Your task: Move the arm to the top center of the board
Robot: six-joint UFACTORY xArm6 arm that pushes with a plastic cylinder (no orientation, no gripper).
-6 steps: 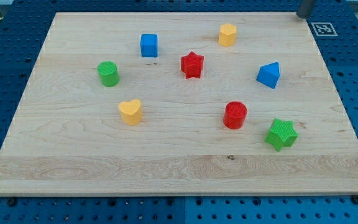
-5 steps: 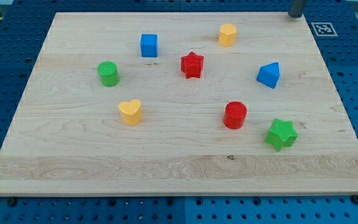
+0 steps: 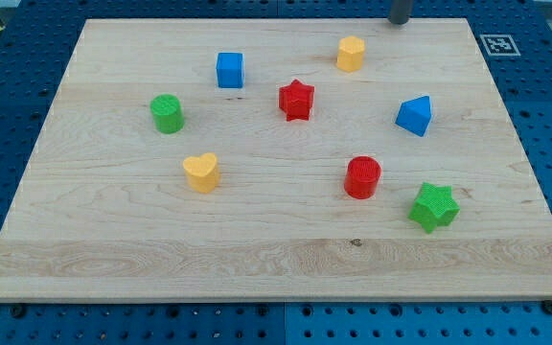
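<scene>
Slid toward 9 o'clock along surface point(image 3: 506, 115) top edge, my tip point(image 3: 400, 21) now just past yellow block point(image 3: 351, 54) at its 1 o'clock; no pincer on rig; top-center goal further toward 9 o'clock.

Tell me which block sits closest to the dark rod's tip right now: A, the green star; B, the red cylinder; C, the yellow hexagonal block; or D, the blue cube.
C: my tip is at the board's top edge, just up and right of the yellow hexagonal block, apart from it.
</scene>
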